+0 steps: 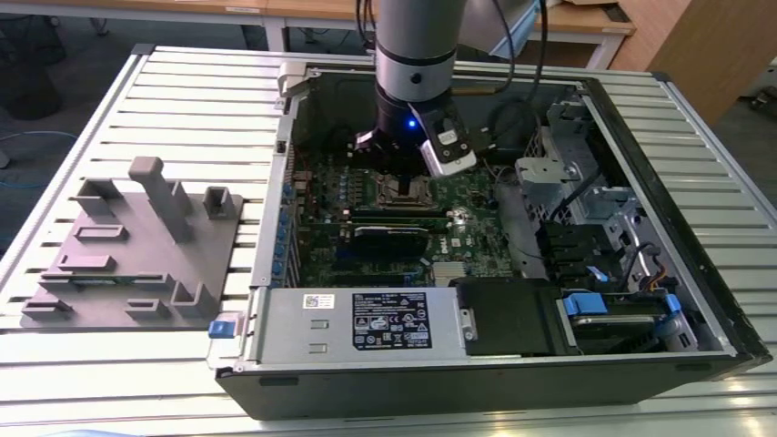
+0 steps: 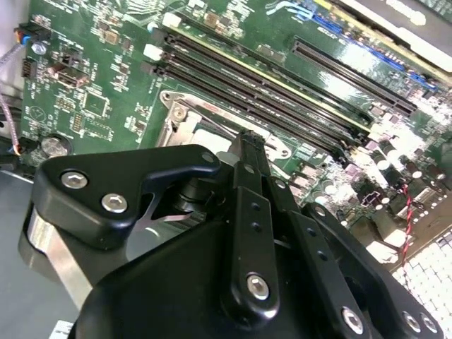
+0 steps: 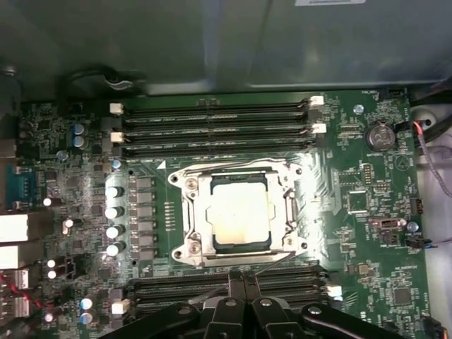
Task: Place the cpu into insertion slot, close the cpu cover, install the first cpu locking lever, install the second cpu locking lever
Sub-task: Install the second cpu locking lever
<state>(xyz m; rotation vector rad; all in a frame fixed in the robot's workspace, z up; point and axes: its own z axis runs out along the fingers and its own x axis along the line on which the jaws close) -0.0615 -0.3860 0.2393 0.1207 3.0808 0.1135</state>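
Note:
The cpu lies flat in the insertion slot, its dull silver face showing through the cut-out of the cpu cover, which lies down over it. Thin wire levers run along two opposite sides of the cover, one beside the memory slots and one on the gripper's side, slightly slanted. My gripper hovers just off that edge of the socket, shut with nothing between its fingers. In the second wrist view the gripper points at the socket frame. The exterior view has the gripper low over the socket.
Long black memory slots flank the socket on both sides. The open computer case walls in the board, with a power supply and drive cages. A grey fixture stands on the table at the exterior view's left.

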